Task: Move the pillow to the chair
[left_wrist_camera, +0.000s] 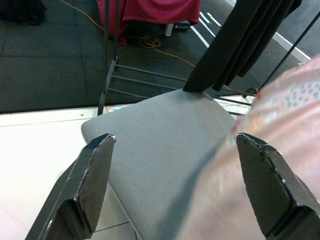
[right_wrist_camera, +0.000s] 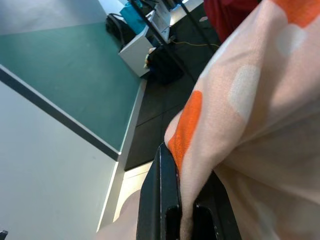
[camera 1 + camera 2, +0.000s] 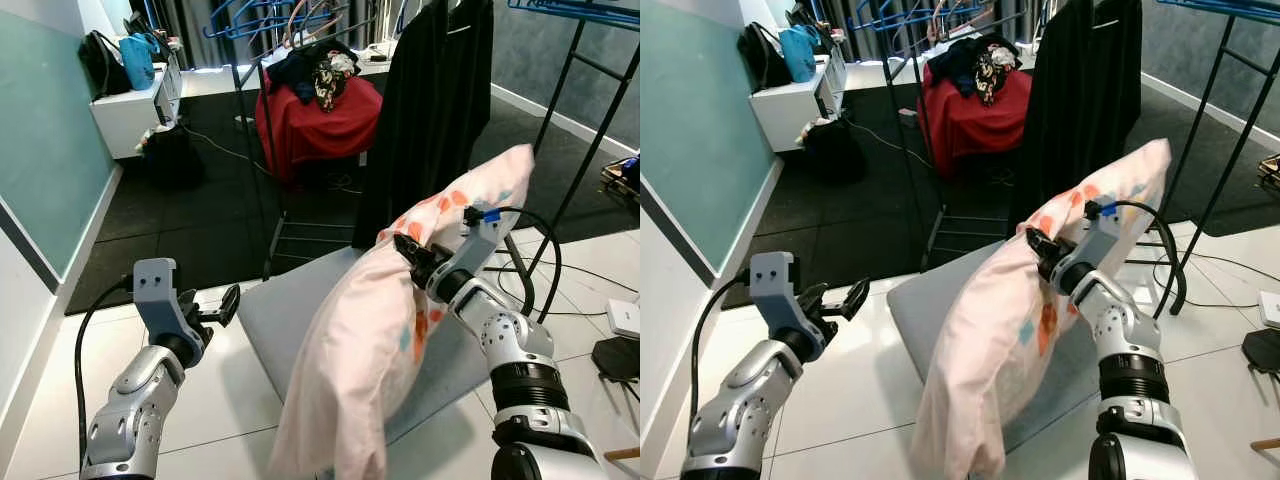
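A pale pink pillow [image 3: 370, 340] with orange and blue spots hangs at a slant, its lower end drooping toward the floor. My right gripper [image 3: 408, 255] is shut on a fold of its fabric near the upper half; in the right wrist view a black finger [image 2: 161, 200] pinches the cloth [image 2: 250, 100]. Behind and beneath the pillow lies a grey padded seat [image 3: 285, 310], partly hidden by it. At the left, level with the seat's far left corner, my left gripper [image 3: 215, 305] stands open and holds nothing. Its fingers [image 1: 92, 175] frame the grey seat [image 1: 165, 150].
A black garment [image 3: 430, 100] hangs from a dark clothes rack [image 3: 250, 130] just behind the seat. Farther back stands a red-draped chair [image 3: 315, 125] piled with clothes. A white cabinet [image 3: 130, 110] is at the back left; cables and a white box [image 3: 625, 318] lie at the right.
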`<state>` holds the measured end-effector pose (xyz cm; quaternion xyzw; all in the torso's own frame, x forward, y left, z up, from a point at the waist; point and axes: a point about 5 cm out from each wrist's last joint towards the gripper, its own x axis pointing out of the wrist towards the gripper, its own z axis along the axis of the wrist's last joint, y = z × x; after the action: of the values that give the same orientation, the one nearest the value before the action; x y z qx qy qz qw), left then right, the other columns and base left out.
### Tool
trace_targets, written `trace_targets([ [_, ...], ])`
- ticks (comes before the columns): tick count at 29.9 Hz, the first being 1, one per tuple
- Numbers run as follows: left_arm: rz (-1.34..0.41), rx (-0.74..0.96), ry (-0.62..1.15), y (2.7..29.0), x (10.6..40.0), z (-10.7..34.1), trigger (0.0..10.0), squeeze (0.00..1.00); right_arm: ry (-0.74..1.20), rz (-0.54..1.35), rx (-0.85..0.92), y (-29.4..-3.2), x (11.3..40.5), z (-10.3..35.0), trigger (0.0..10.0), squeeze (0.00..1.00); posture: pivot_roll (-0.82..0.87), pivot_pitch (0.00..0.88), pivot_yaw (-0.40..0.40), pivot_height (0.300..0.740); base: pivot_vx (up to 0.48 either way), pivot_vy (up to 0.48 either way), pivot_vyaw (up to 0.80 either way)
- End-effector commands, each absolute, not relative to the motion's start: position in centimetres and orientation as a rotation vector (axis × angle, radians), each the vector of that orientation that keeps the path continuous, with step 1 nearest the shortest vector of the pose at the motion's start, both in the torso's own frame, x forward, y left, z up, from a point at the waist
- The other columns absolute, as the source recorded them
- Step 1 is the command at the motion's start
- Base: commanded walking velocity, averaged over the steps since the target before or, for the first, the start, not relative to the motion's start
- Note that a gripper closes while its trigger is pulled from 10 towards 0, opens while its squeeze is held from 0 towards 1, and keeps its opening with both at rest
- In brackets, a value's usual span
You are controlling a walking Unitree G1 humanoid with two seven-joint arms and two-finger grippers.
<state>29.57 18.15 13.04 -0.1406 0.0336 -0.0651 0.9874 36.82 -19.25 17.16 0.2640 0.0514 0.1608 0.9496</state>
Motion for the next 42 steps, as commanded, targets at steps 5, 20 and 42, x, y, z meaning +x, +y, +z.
trace_targets([
  [5,-0.152,-0.304,0.071,17.8,29.4,13.1,10.0,0.0,0.028,0.33,0.516,-19.5,37.1,18.7,10.0,0.0,-0.18,0.038,0.008,0.74,0.0,-0.48,0.0],
  [20,-0.15,-0.332,0.073,17.9,29.4,13.3,10.0,0.0,0.039,0.303,0.501,-20.0,37.2,18.6,10.0,0.0,-0.18,0.053,0.006,0.74,0.0,-0.48,0.0],
  [42,-0.173,-0.355,0.062,17.4,29.8,13.8,10.0,0.0,0.076,0.283,0.491,-20.8,37.2,18.6,10.0,0.0,-0.2,0.058,0.002,0.74,0.0,-0.48,-0.29],
])
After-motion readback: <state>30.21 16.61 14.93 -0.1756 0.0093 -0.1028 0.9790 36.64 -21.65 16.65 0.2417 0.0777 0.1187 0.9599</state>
